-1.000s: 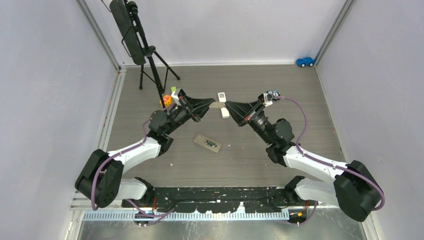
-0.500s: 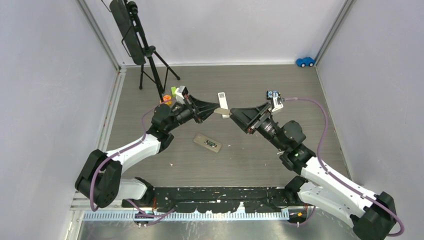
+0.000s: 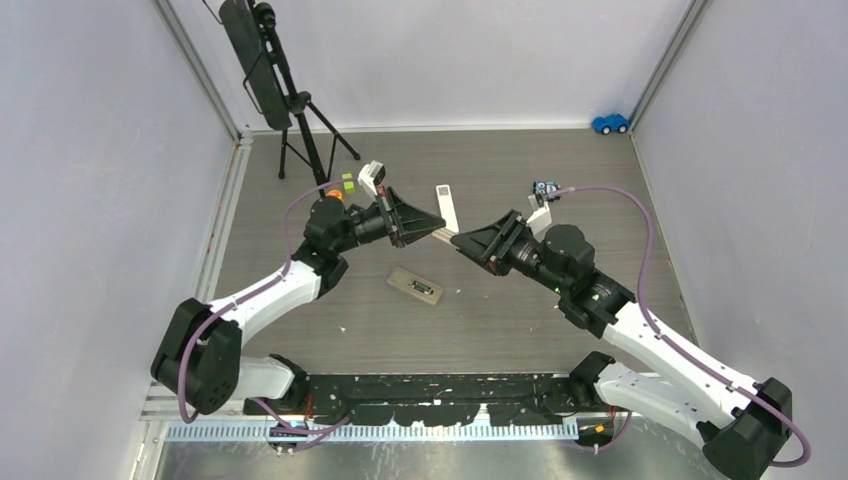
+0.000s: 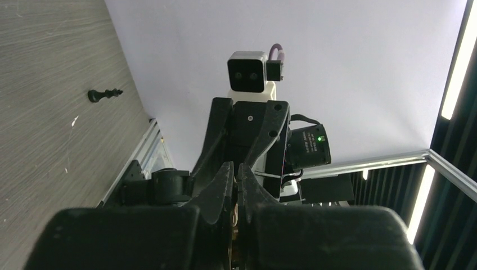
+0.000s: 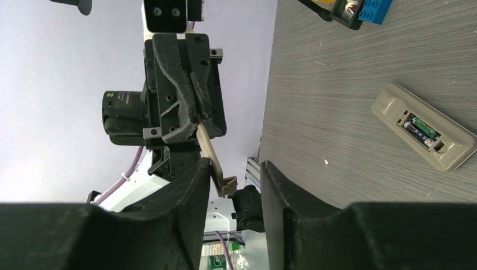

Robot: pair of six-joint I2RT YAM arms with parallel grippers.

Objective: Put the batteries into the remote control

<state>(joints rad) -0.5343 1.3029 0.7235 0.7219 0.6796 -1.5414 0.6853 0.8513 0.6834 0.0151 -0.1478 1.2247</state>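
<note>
A beige remote lies on the table with its battery bay open; dark green batteries sit inside it, as the right wrist view shows. My left gripper is shut on a thin beige battery cover, held in the air. In the left wrist view its jaws are closed with a beige sliver between them. My right gripper faces it, open; the cover's hooked end hangs between its fingers, near the left finger.
A white slim device lies behind the grippers. A black tripod stands at the back left, coloured blocks near it. A blue toy car sits in the back right corner. A small black piece lies on the table.
My right arm has swung its elbow out to the right and its gripper has dropped lower and nearer. My left gripper has shifted a little nearer with the cover.
</note>
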